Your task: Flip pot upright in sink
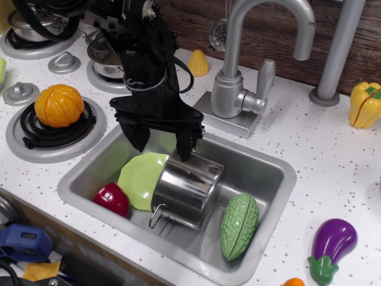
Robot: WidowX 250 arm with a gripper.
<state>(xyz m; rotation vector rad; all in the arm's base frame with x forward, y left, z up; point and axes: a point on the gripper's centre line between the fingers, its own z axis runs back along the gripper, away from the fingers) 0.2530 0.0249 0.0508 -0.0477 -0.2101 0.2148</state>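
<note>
Steel pot lying tilted in the sink, black end effector hovering spread open above its rim, gripping nothing, green plate sitting alongside

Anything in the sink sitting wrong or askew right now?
Yes. The pot in the sink is not upright: it leans, partly over the green plate, one loop handle low at the front. The open gripper hangs just above its upper edge. Nothing looks spilled or damaged.
</note>
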